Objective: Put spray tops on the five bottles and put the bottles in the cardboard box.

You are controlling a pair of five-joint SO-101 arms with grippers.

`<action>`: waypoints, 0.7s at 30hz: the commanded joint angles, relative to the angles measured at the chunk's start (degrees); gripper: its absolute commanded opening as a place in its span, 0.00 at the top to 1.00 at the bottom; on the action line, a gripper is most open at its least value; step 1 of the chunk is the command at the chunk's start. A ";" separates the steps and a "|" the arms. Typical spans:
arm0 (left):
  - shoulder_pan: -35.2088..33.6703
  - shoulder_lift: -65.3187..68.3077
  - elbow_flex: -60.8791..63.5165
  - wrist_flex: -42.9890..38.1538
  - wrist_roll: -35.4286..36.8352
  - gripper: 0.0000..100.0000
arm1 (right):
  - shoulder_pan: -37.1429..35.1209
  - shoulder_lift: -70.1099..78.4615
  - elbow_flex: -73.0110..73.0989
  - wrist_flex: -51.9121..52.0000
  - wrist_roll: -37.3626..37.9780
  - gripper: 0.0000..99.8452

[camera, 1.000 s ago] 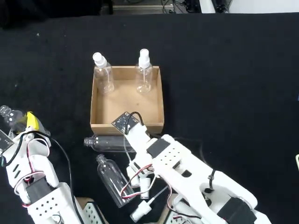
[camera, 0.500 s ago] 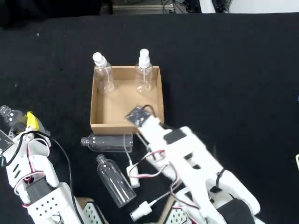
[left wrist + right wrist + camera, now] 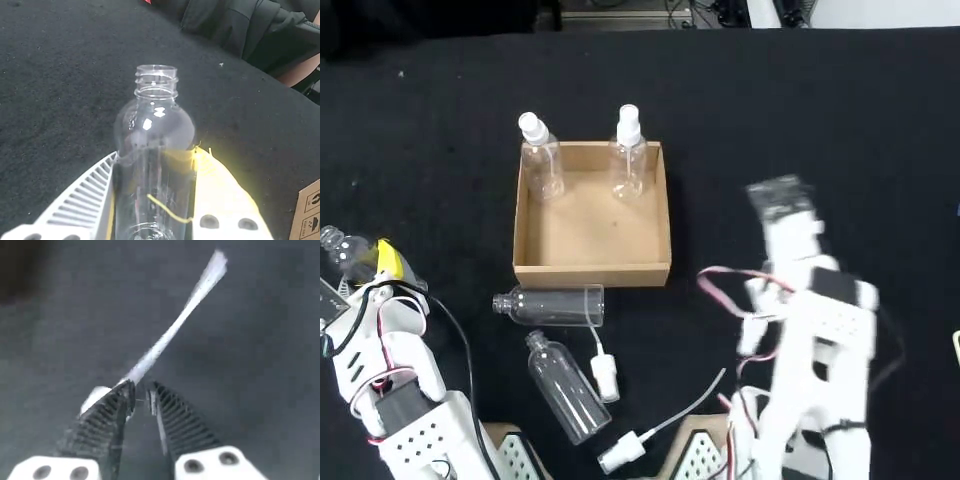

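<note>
**Third bottle held ready for its top**

Nearest the arms' bases, a loose top (image 3: 622, 455) lay on the black table (image 3: 840, 110). A second top (image 3: 604, 376) lay just beside a slanted bottle (image 3: 563, 392). A level bottle (image 3: 550, 304) lay just in front of the cardboard box (image 3: 590, 272).

At the table's left side, the left gripper (image 3: 155, 157) was clamped around an open bottle (image 3: 155, 115) with a bare neck. Right of the box, the right gripper (image 3: 142, 390) was almost closed. It seemed to pinch a spray top (image 3: 167, 337), whose tube stuck out past the fingers.

Farthest off, a left capped bottle (image 3: 542, 160) and a right capped bottle (image 3: 629, 155) stood inside the box against its far wall.

The step in hand looked like capping the third bottle. The next move would call for carrying the top across to the left arm, threading the tube into the neck and seating the head.

A second earlier the right arm had been low over the lying bottles. It had since swung up and away to the right, while the left arm had stayed put.
</note>
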 commanded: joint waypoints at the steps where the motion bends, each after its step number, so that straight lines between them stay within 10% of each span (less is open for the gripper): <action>1: 0.66 -1.05 1.01 -1.23 -0.09 0.97 | 9.41 -1.71 -6.55 -2.64 1.14 0.96; 11: 0.66 -1.05 1.10 -1.23 -0.09 0.97 | 13.27 9.63 -12.79 -3.96 3.52 0.84; 21: 0.66 -1.05 1.45 -1.32 -0.09 0.97 | 7.47 7.60 -12.70 12.48 52.48 0.73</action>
